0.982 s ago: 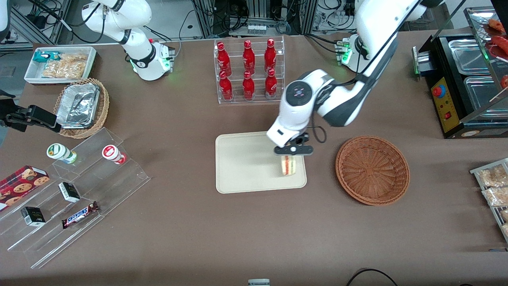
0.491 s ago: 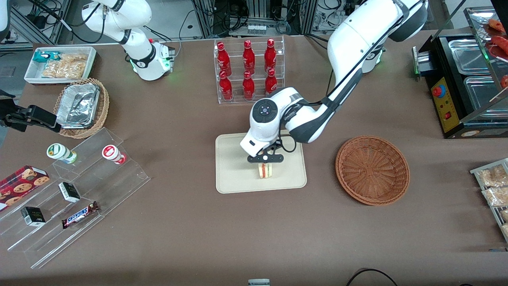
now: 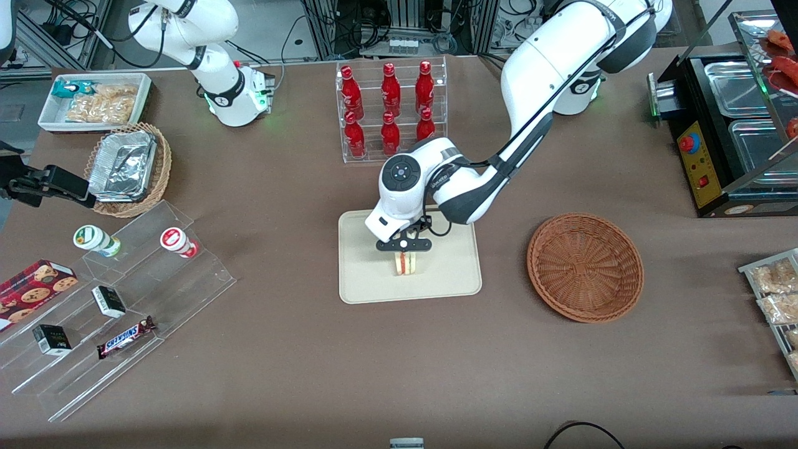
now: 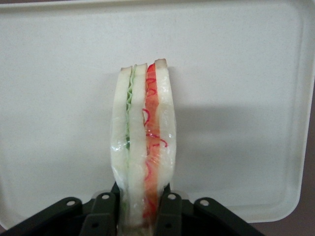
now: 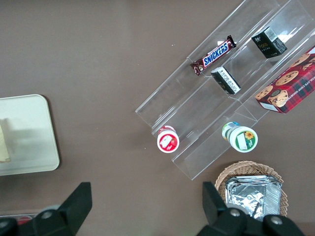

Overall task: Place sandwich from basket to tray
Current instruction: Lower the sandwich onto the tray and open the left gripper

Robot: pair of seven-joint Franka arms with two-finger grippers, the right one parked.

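My left gripper is letting go of the sandwich, a clear-wrapped wedge of pale bread with red and green layers. It has the sandwich over the middle of the beige tray, low and close to its surface. In the left wrist view the fingers are on both sides of the sandwich, with the tray beneath it. The reddish-brown woven basket has nothing in it and lies beside the tray toward the working arm's end of the table.
A clear rack of red bottles stands farther from the front camera than the tray. A clear stepped shelf with snacks, a tan wicker basket of foil containers and a white bin lie toward the parked arm's end.
My left gripper has carried the sandwich from the tray's edge nearest the basket toward the tray's middle, moving toward the parked arm's end. It is now letting go of the sandwich.
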